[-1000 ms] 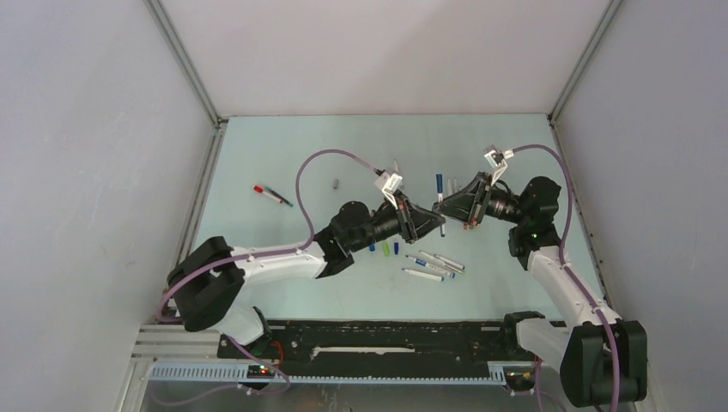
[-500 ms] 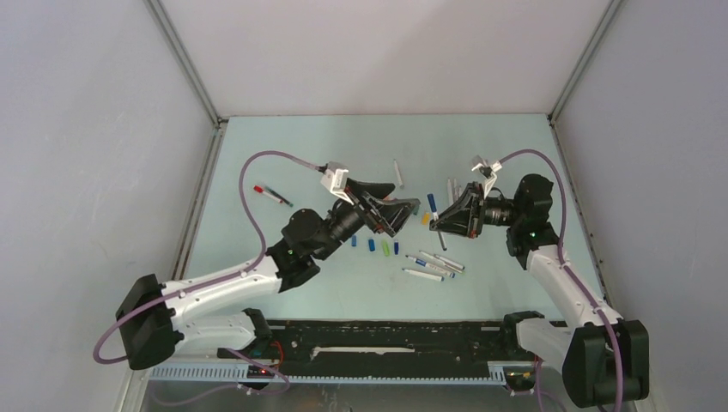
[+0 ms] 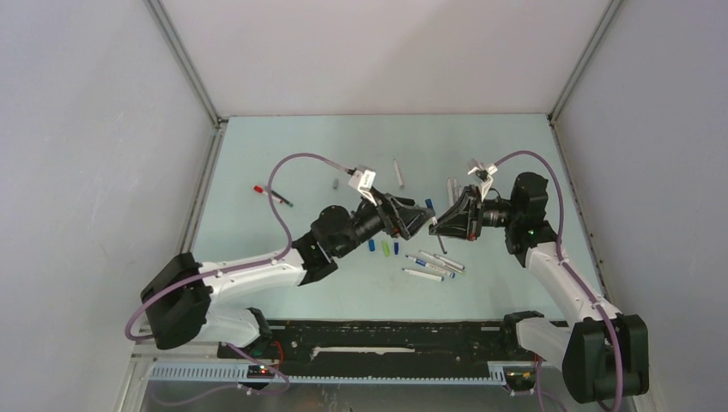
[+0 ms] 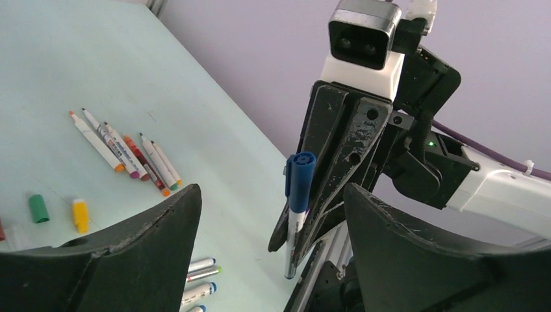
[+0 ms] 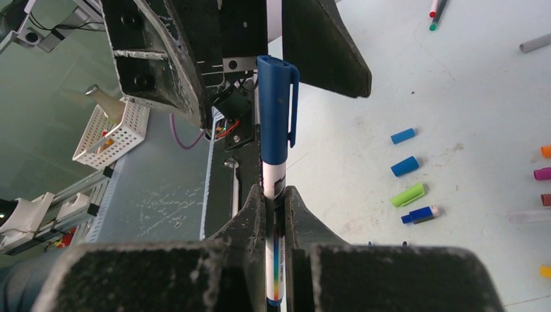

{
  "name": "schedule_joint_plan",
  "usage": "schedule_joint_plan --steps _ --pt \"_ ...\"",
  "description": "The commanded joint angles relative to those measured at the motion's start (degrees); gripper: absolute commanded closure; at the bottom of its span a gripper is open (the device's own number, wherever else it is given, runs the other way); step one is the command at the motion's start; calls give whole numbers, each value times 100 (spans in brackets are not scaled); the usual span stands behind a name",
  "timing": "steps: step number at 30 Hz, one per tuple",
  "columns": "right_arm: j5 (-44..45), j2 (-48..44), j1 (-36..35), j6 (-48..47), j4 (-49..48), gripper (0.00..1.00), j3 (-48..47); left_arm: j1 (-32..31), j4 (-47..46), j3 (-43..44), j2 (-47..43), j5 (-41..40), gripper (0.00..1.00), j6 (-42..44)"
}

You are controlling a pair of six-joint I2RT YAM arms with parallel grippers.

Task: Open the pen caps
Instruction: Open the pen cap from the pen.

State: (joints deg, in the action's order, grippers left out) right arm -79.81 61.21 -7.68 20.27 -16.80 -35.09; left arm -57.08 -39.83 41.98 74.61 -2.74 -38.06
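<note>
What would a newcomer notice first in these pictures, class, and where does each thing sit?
First, the blue-capped pen, gripped by the shut right pincer in mid-air at the scene's centre. The open left pincer faces it, fingers spread either side of its blue cap. Below, loose caps and uncapped pens lie scattered on the pale table.

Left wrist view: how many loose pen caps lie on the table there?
2 in plain sight: a green cap and a yellow cap just right of it, both on the table at lower left, below the uncapped pens. Others may be hidden or cut off at the edge.
</note>
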Motion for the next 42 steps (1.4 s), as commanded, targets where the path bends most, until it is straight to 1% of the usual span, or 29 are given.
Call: schedule_joint_plan --steps 1,6,11,12,16,18,21,23,24,27,29,32,34,36,39,42 --pt "-107 60 -32 -97 -33 100 -261 -4 -650 540 284 229 21 -349" --pt "-106 108 -54 -66 -47 100 -261 -5 -914 680 592 444 36 -439" --pt "-100 102 -91 -53 -43 100 -261 -5 -938 787 733 550 58 -432" --pt "-97 107 -93 -53 -43 100 -258 -5 -931 798 745 569 61 -424" --pt "-88 135 -124 -22 -72 100 -261 -7 -919 818 761 629 62 -408" --pt "-80 161 -131 4 -93 100 -261 -5 -888 858 781 680 63 -391" --pt "-79 153 -135 -3 -80 100 -261 -9 -903 877 808 736 78 -386" --pt "-77 150 -133 -7 -70 100 -261 -5 -910 890 817 757 90 -386" --pt "-76 158 -134 -7 -69 100 -261 -5 -904 896 805 758 99 -382" --pt "-83 216 -160 -7 -63 100 -256 67 -801 951 693 630 100 -203" --pt "-119 275 -259 -28 -29 100 -259 293 -621 1068 510 527 100 -85" --pt "-75 383 -661 -52 -9 100 -261 955 -609 1243 288 488 100 -47" --pt "0 505 -903 -40 -30 100 -261 1436 -767 1305 115 363 100 29" --pt "45 650 -998 -23 -38 100 -261 1701 -776 1404 -90 208 100 218" --pt "56 818 -1032 -1 -69 100 -280 1894 -645 1458 -430 -64 100 541" --pt "136 873 -1040 -215 190 100 -356 2008 -621 1239 -782 -217 100 725"
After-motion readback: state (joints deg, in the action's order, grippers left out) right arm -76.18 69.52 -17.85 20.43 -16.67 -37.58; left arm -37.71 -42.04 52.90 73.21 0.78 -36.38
